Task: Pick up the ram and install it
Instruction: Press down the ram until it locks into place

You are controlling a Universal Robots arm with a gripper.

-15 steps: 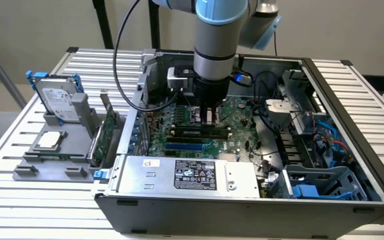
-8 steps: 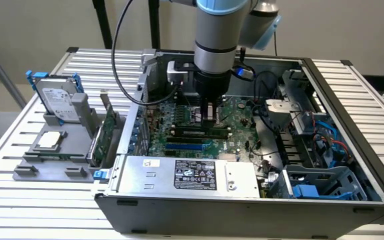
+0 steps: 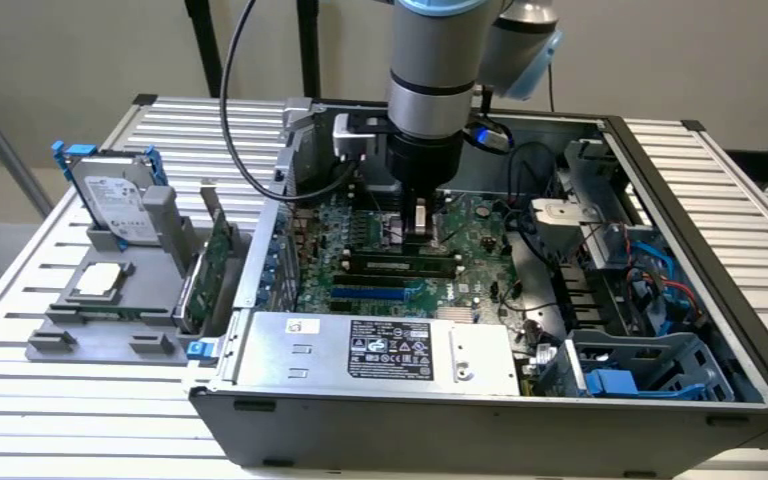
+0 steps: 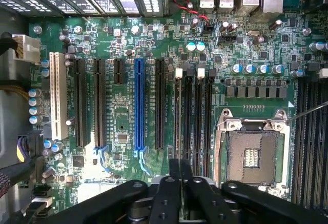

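The ram, a long thin stick with dark chips and a pale label, stands on edge in a slot of the green motherboard inside the open computer case. My gripper hangs straight down just above and behind it, and I cannot tell whether it touches the stick. In the wrist view the gripper has its two black fingers almost together. They are lined up over the row of black memory slots on the motherboard.
A grey fixture at the exterior view's left holds a silver hard drive with blue rails and a green expansion card. The power supply fills the case front. A drive cage and cables crowd the right. The processor socket sits beside the slots.
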